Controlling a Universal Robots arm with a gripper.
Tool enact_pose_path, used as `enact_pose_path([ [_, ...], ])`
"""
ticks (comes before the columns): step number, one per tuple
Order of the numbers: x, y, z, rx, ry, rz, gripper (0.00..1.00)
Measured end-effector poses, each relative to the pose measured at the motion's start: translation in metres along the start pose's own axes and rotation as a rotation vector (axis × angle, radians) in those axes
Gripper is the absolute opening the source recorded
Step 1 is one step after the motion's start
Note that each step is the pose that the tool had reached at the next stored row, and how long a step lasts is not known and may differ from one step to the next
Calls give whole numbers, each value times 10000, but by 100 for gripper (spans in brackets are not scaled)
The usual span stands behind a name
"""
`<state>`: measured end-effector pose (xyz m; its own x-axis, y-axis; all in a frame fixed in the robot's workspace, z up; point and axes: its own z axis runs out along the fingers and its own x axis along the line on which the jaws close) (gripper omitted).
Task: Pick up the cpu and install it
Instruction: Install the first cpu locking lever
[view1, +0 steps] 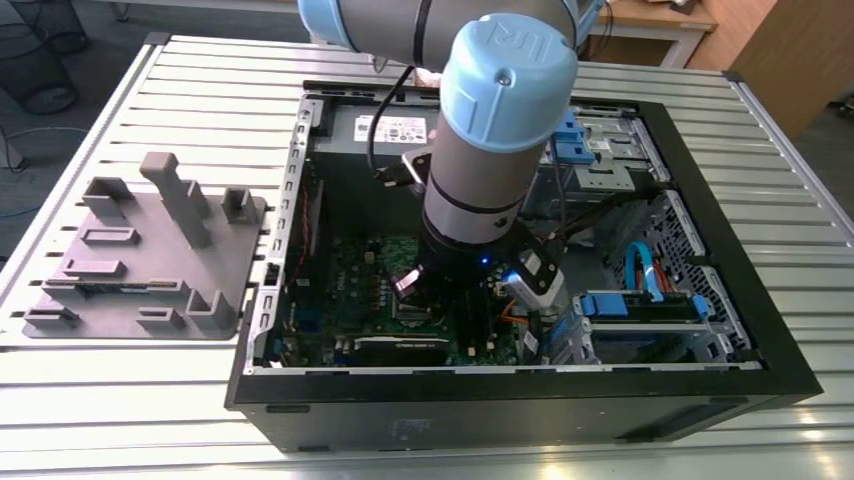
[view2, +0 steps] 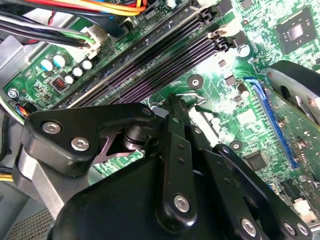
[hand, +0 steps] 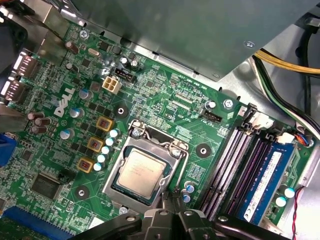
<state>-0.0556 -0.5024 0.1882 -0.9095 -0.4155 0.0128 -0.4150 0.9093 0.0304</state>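
The cpu (hand: 141, 176) lies flat in the metal-framed socket (hand: 172, 150) on the green motherboard (hand: 165, 100), silvery top up. The gripper (hand: 167, 212) hangs just beside the socket's edge, fingers drawn together on nothing, the chip not between them.

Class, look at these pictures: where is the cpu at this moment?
In the first wrist view the cpu lies flat inside the metal-framed socket on the green motherboard, beside the dark memory slots.
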Motion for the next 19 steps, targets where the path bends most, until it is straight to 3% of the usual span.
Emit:
enact_pose_path([
  [4,3,-6,-2,-68,-31,-2,11],
  [12,7,-17,-9,-79,-38,-2,11],
  [19,15,-31,-55,-74,-35,-3,11],
])
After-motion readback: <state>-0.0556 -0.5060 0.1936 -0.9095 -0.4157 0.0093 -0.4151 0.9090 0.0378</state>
